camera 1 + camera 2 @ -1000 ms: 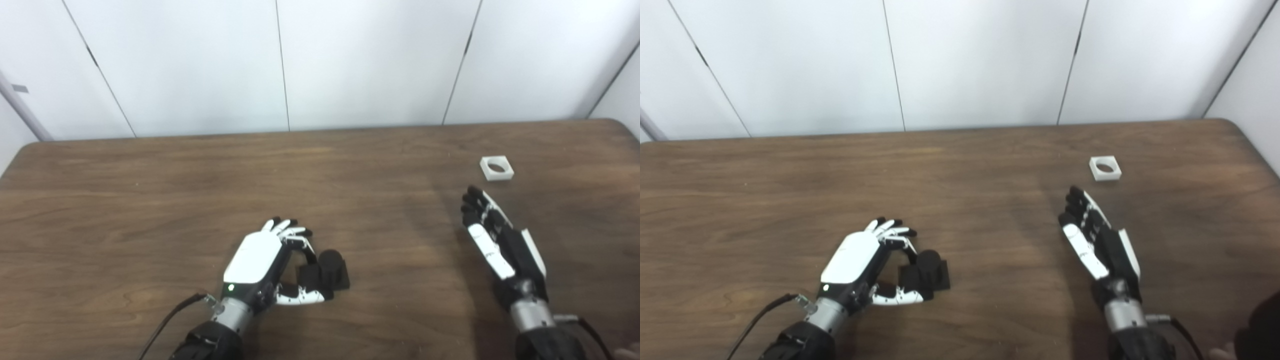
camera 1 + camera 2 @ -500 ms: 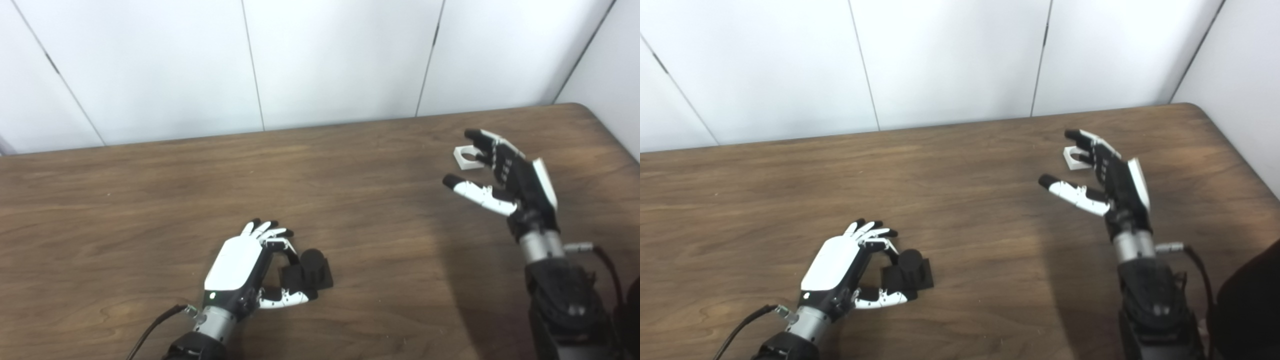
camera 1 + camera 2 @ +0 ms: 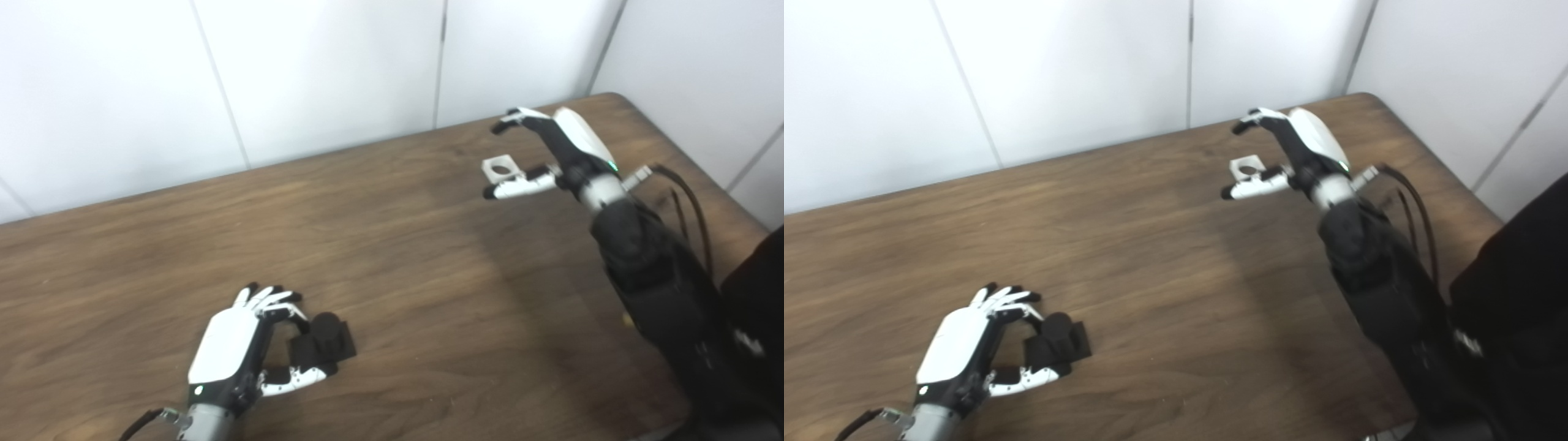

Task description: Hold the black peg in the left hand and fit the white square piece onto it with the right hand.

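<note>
Left eye view: your left hand [image 3: 236, 349] rests on the table [image 3: 398, 282] with fingers curled round the black peg [image 3: 323, 344], thumb beneath its base, apparently to steady it for the fitting; a firm grip is not confirmed. Right eye view: your right hand [image 3: 1286, 150] hangs open over the white square piece [image 3: 1246, 167], which lies flat at the far right of the table, fingers arched above, thumb just beside it, contact not discernible

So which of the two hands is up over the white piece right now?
The right hand, fingers spread above the white square piece near the table's far right corner. The left hand is low, beside the black peg.
</note>
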Available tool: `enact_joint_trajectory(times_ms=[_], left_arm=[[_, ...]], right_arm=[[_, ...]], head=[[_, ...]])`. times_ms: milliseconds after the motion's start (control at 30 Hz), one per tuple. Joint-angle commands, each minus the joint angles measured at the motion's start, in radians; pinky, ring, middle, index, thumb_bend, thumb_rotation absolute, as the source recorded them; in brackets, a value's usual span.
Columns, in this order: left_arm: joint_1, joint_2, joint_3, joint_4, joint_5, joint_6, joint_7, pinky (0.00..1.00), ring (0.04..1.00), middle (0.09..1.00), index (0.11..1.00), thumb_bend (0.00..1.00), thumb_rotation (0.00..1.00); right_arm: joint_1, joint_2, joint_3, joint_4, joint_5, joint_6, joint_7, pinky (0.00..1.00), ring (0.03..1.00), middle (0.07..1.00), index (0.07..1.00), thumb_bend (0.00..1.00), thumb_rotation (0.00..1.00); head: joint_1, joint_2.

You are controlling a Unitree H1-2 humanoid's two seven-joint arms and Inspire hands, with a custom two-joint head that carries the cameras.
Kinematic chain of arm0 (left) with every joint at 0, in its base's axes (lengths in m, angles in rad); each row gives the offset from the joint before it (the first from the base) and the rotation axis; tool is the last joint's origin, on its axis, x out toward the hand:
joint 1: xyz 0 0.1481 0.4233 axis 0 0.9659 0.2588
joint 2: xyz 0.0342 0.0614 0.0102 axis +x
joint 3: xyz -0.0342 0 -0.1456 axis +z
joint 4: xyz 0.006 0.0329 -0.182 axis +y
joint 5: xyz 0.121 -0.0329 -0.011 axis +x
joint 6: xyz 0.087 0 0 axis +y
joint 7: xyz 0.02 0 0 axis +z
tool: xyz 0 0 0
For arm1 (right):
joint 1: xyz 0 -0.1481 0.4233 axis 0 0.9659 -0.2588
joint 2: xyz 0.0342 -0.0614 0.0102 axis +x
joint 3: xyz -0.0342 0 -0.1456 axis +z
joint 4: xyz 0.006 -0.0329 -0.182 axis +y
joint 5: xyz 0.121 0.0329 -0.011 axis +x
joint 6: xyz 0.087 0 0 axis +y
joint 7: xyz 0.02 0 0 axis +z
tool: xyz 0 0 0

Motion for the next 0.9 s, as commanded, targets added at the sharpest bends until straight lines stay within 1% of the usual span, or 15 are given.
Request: enact_joint_trajectory(times_ms=[0,67,167,300,400,500,600,667,733,867], left_arm=[[0.012,0.03,0.0,-0.004,0.002,-0.006,-0.027,1.0,0.893,0.802,0.486,0.52,0.05],[0.015,0.031,0.001,-0.001,0.002,-0.017,-0.022,1.0,0.885,0.796,0.486,0.52,0.05],[0.018,0.029,0.001,0.0,0.003,-0.017,-0.028,1.0,0.884,0.795,0.486,0.52,0.05],[0.02,0.025,0.0,-0.002,0.006,-0.014,-0.033,1.0,0.888,0.799,0.486,0.52,0.05],[0.022,0.026,0.002,-0.002,0.008,-0.017,-0.03,1.0,0.885,0.796,0.486,0.52,0.05],[0.025,0.027,0.004,-0.01,0.011,-0.014,-0.035,1.0,0.887,0.796,0.486,0.52,0.05],[0.028,0.028,0.006,-0.012,0.009,-0.016,-0.035,1.0,0.888,0.797,0.486,0.52,0.05],[0.03,0.028,0.007,-0.013,0.01,-0.016,-0.035,1.0,0.89,0.798,0.486,0.52,0.05],[0.031,0.028,0.008,-0.013,0.011,-0.015,-0.035,1.0,0.89,0.798,0.486,0.52,0.05],[0.032,0.028,0.008,-0.012,0.012,-0.017,-0.032,1.0,0.888,0.796,0.486,0.52,0.05]], right_arm=[[-0.074,-0.077,0.014,0.029,-0.044,-0.027,0.013,1.0,0.973,0.906,0.714,0.85,0.16],[-0.105,-0.106,0.041,0.079,-0.062,-0.036,0.032,1.0,0.988,0.913,0.714,0.86,0.14],[-0.15,-0.147,0.087,0.149,-0.093,-0.043,0.066,1.0,0.999,0.92,0.72,0.86,0.15],[-0.212,-0.173,0.135,0.238,-0.123,-0.055,0.094,1.0,1.0,0.918,0.713,0.87,0.15],[-0.265,-0.18,0.172,0.306,-0.154,-0.053,0.114,1.0,1.0,0.917,0.713,0.87,0.15],[-0.318,-0.187,0.213,0.371,-0.183,-0.066,0.135,1.0,1.0,0.917,0.72,0.87,0.15],[-0.364,-0.193,0.256,0.425,-0.212,-0.08,0.156,1.0,1.0,0.913,0.721,0.88,0.15],[-0.388,-0.19,0.277,0.453,-0.225,-0.079,0.168,1.0,1.0,0.913,0.719,0.89,0.14],[-0.403,-0.183,0.292,0.471,-0.234,-0.076,0.171,1.0,1.0,0.913,0.722,0.89,0.14],[-0.419,-0.166,0.304,0.501,-0.24,-0.083,0.164,1.0,1.0,0.911,0.72,0.9,0.14]], head=[[-0.004,0.001],[-0.001,0.0],[0.004,-0.002],[0.011,-0.004],[0.016,-0.006],[0.019,-0.007],[0.02,-0.008],[0.021,-0.009],[0.021,-0.008],[0.022,-0.007]])
